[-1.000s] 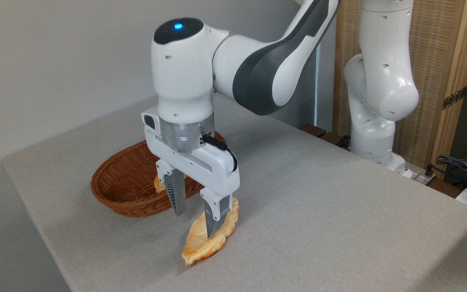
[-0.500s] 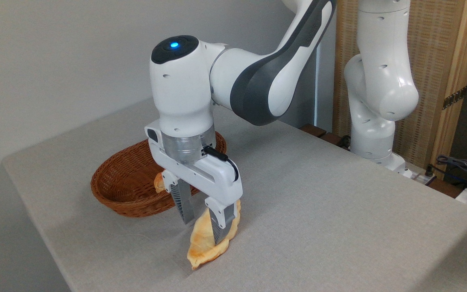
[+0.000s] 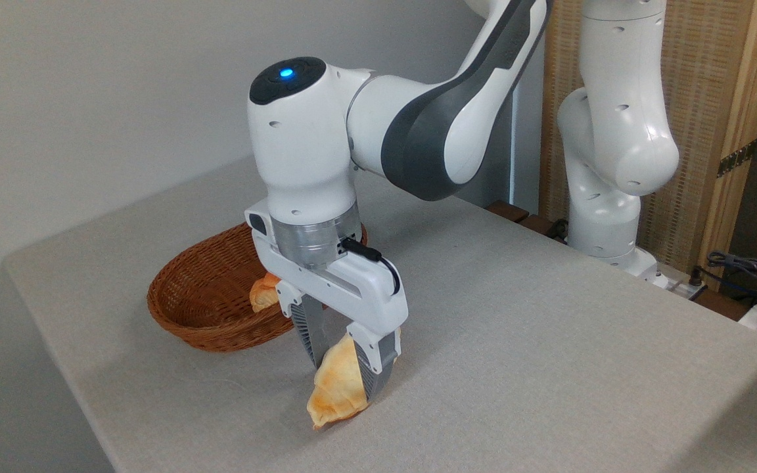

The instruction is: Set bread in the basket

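The bread (image 3: pixel 336 387) is a flat golden pastry with a browner pointed end, tipped up on its edge near the front of the view. My gripper (image 3: pixel 344 380) is open around it, one finger on each flat side, the pointed end sticking out toward the front left. The pastry's lower tip is at the grey tabletop; whether it still touches is unclear. Just behind and to the left sits the reddish-brown woven basket (image 3: pixel 184 318). A smaller golden-orange roll (image 3: pixel 264 293) lies inside the basket, partly hidden by my wrist.
The grey table (image 3: pixel 549 341) stretches to the right of the gripper. Its front edge is out of view below the bread. The arm's white base (image 3: pixel 605 223) stands at the back right, with cables (image 3: pixel 746 269) and a wooden screen behind it.
The gripper has come down with its fingers open around the bread. The pastry, lying flat a second ago, now stands tilted on edge between the fingers. The wrist has shifted slightly right.
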Controlling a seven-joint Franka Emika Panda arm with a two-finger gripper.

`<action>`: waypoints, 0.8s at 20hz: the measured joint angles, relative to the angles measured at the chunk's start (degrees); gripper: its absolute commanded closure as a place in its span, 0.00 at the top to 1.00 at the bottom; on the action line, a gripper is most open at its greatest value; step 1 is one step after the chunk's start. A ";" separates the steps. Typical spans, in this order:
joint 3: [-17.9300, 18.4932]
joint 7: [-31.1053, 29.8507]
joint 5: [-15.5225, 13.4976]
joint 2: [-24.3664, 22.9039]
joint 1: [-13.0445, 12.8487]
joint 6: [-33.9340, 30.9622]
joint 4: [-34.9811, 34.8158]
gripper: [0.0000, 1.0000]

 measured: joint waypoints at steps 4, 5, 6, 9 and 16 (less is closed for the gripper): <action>0.07 0.13 0.01 -0.04 0.02 -1.39 0.00 1.00; 0.07 0.20 0.01 -0.03 0.02 -1.61 -0.01 1.00; 0.07 0.23 0.02 -0.02 0.02 -1.69 -0.02 1.00; 0.05 0.33 0.02 0.13 -0.04 -1.80 -0.10 1.00; -0.36 0.37 0.02 2.12 -0.68 -1.85 -0.43 0.36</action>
